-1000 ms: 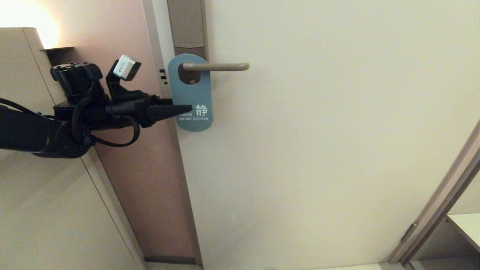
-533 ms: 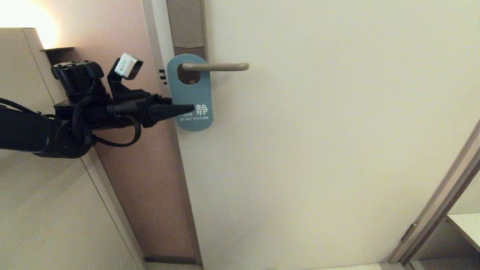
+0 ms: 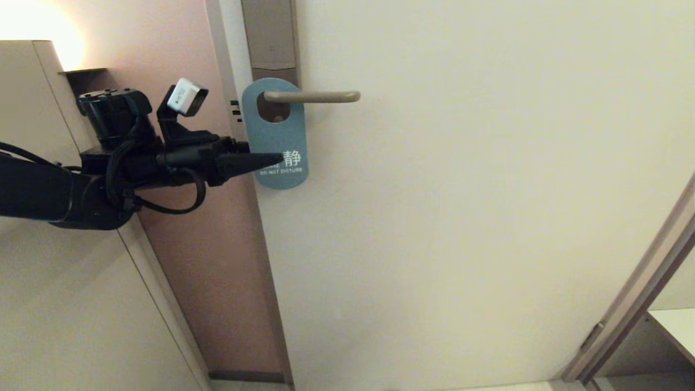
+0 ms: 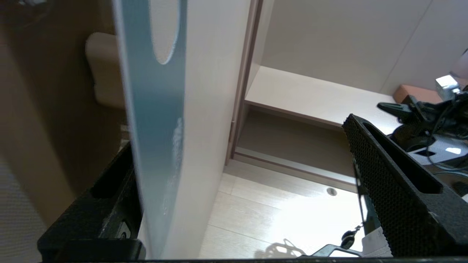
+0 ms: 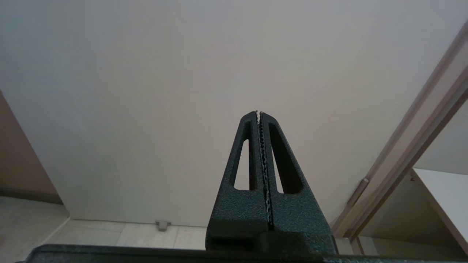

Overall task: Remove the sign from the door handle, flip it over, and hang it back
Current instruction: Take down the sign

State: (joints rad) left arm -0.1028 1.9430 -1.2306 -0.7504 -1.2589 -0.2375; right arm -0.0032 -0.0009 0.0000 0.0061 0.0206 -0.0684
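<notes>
A pale door [image 3: 461,190] fills most of the head view, with a tall brownish lock plate [image 3: 270,33] set near its edge beside a pinkish wall panel [image 3: 179,228]. From the left, the robot's left arm [image 3: 49,190] reaches level across that panel, and the left gripper [image 3: 277,158] stands wide open astride the lower part of the sign [image 3: 275,133], one finger [image 4: 106,204] behind the card and the other finger [image 4: 395,182] well out in front of it (neither can be seen pressing on it). The sign, blue face outward and reading "DO NOT DISTURB" under a white character, hangs upright by its oval hole on the door handle [image 3: 315,96], close against the lock plate. The handle is a slim beige lever pointing right. The right gripper [image 5: 259,113], away from the work and facing the blank door, has its fingers pressed together with nothing between them.
</notes>
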